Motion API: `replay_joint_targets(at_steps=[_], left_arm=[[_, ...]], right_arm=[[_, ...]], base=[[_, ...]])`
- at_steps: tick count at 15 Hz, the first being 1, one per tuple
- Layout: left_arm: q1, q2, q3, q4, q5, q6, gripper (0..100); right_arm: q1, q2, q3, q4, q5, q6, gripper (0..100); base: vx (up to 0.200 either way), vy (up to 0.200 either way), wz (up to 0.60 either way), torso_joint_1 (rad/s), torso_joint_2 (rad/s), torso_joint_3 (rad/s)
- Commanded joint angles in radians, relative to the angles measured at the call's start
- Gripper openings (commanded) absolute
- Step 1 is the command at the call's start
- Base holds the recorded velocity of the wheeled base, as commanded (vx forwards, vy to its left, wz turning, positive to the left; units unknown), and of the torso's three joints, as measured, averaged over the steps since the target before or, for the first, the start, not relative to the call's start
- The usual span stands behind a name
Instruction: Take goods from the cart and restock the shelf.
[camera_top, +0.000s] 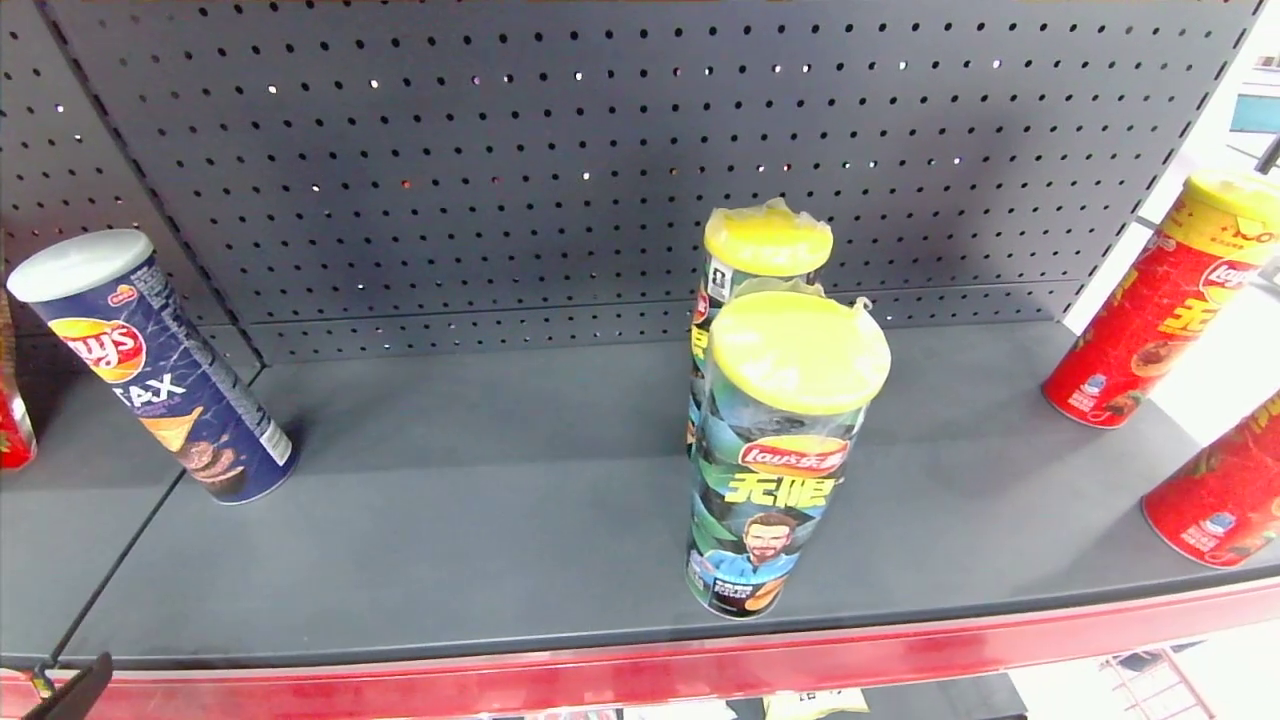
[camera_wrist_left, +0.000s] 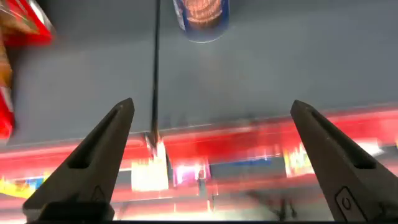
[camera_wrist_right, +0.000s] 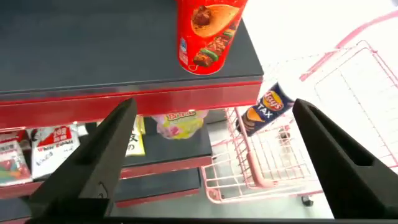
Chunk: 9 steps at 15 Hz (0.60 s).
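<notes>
A dark grey shelf (camera_top: 480, 520) with a red front edge carries upright crisp cans. A blue can (camera_top: 150, 370) stands at the left and two green cans with yellow lids (camera_top: 775, 450) stand one behind the other in the middle. Red cans (camera_top: 1160, 310) stand at the right. My left gripper (camera_wrist_left: 212, 104) is open and holds nothing, in front of the red edge below the blue can (camera_wrist_left: 202, 15). My right gripper (camera_wrist_right: 214, 104) is open and holds nothing, in front of the shelf edge below a red can (camera_wrist_right: 208, 34). A pink wire cart (camera_wrist_right: 348, 93) holds another blue can (camera_wrist_right: 267, 109).
A perforated back panel (camera_top: 600, 150) closes the shelf behind the cans. A seam (camera_wrist_left: 155, 68) divides the shelf board near the blue can. Lower shelves (camera_wrist_right: 93, 149) hold yellow and white packets. Bare board lies between the blue can and the green cans.
</notes>
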Motion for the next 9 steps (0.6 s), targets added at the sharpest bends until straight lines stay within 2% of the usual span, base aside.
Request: replay_joint_targets(at_steps=[1, 3, 5, 6, 9], left_arm=[[0.0, -0.002, 0.032, -0.014, 0.003, 0.019, 100], [0.0, 0.013, 0.004, -0.017, 0.002, 0.08, 100], [0.001, 0.015, -0.012, -0.017, 0.014, 0.105, 100], [0.001, 0.012, -0.009, -0.017, 0.029, 0.129, 100], [0.001, 0.001, -0.003, -0.017, 0.078, 0.149, 100]], right_arm=[[-0.02, 0.069, 0.002, -0.04, 0.0, -0.022, 100], [-0.017, 0.164, -0.059, -0.102, 0.012, -0.029, 100], [-0.017, 0.208, -0.084, -0.108, 0.038, -0.029, 100], [-0.018, 0.205, -0.076, -0.106, 0.041, -0.031, 100], [-0.017, 0.145, -0.038, -0.103, 0.052, -0.032, 100]], base=[[0.0, 0.0, 0.0, 0.0, 0.0, 0.0], [0.0, 0.0, 0.0, 0.0, 0.0, 0.0], [0.0, 0.0, 0.0, 0.0, 0.0, 0.0], [0.0, 0.0, 0.0, 0.0, 0.0, 0.0], [-0.2, 0.0, 0.0, 0.006, 0.0, 0.001]])
